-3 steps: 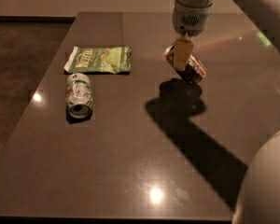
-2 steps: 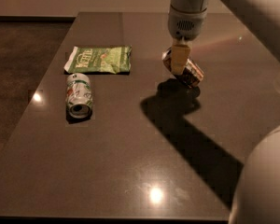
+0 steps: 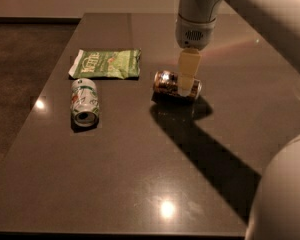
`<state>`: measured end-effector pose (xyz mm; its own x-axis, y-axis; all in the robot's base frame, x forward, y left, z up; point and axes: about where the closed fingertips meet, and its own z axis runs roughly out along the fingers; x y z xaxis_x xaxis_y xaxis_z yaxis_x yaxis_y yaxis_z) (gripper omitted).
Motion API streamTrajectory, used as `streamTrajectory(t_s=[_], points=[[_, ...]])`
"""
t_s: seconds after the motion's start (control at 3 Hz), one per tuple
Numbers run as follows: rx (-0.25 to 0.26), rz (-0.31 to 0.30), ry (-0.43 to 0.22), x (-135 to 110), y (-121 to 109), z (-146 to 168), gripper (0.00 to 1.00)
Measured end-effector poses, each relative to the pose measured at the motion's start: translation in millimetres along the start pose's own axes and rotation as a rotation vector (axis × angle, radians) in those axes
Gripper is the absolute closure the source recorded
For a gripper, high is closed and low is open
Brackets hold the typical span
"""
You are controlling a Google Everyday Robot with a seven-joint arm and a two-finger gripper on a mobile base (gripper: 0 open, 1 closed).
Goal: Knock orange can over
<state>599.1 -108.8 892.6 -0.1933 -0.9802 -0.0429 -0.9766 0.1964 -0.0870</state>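
The orange can (image 3: 170,84) lies on its side on the dark table (image 3: 140,174), its silver top facing right. My gripper (image 3: 186,74) hangs from the white arm straight above the can's right half, its pale finger (image 3: 187,70) reaching down in front of the can and touching or nearly touching it.
A white-and-green patterned can (image 3: 85,101) lies on its side at the left. A green snack bag (image 3: 106,63) lies flat just behind it. My arm's white body (image 3: 282,194) fills the lower right corner. The table's left edge borders a dark floor.
The gripper moved left and slightly forward. The orange can now lies flat, farther left, with its silver top showing; before it was partly hidden behind the finger.
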Motion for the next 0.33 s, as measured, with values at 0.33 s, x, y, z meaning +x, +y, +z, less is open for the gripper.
streamTrajectory(t_s=[0.33], points=[[0.015, 0.0, -0.012, -3.4, -4.3, 1.3, 0.0]])
